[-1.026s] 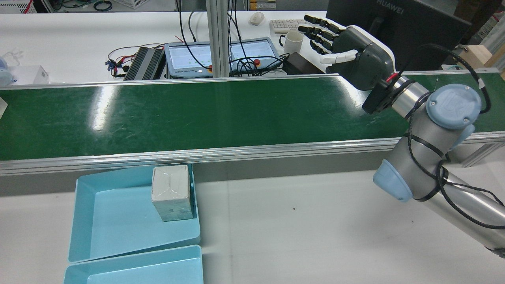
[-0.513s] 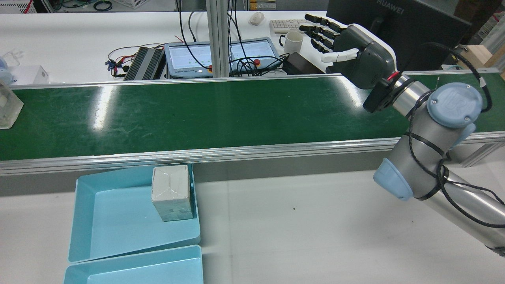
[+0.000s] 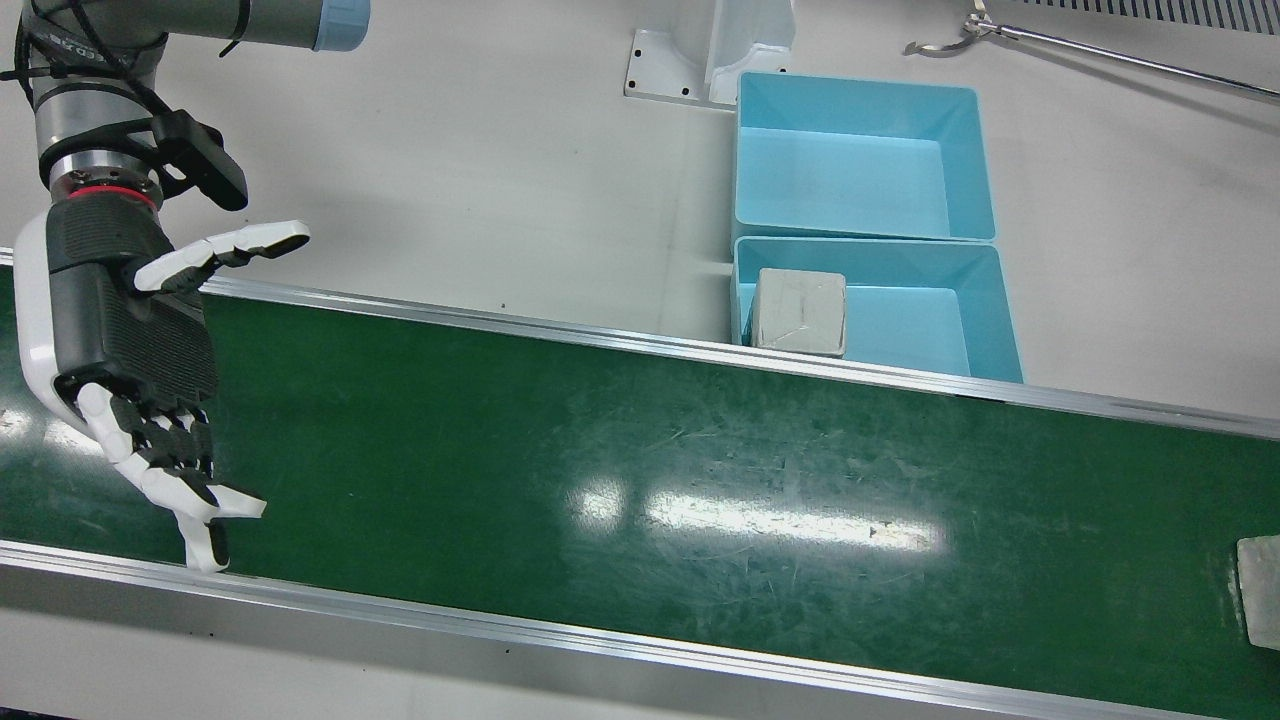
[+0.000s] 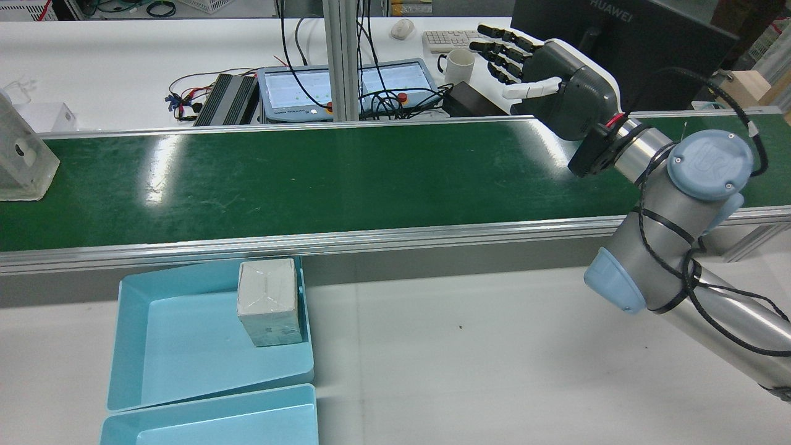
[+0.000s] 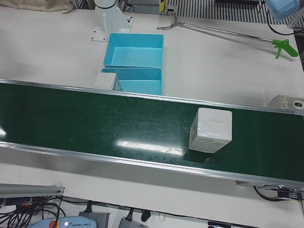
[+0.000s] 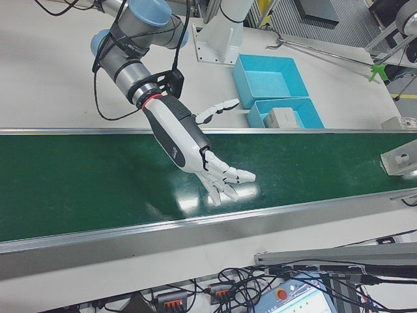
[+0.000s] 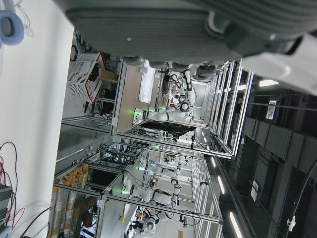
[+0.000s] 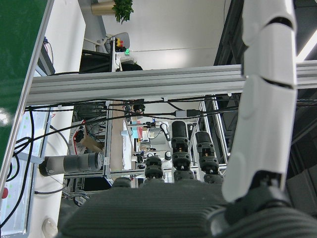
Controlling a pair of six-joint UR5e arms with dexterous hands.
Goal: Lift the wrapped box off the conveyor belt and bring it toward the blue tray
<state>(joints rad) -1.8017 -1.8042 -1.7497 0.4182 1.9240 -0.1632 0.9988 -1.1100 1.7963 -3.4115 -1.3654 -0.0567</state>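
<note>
A wrapped box [image 5: 211,129] rides the green conveyor belt [image 4: 340,179]; it stands at the far left of the rear view [image 4: 18,154] and at the right edge of the front view [image 3: 1262,590]. My right hand [image 4: 550,80] hovers open over the other end of the belt, far from that box, fingers spread and empty [image 3: 130,340] [image 6: 189,147]. A second wrapped box [image 4: 269,301] sits inside the blue tray [image 4: 123,346], against its belt-side corner. Of my left hand [image 7: 163,25] the palm, thumb and parts of the fingers show, in its own view, and nothing is in it.
A second blue tray [image 3: 960,150] lies beside the first, away from the belt. Aluminium rails [image 4: 371,238] edge the belt. A grabber tool with a green handle [image 5: 285,47] lies on the table. Monitors, cables and a mug [image 4: 458,65] stand beyond the belt.
The wrapped box has come into the rear view at the left and travelled rightward along the belt. The right hand has barely moved.
</note>
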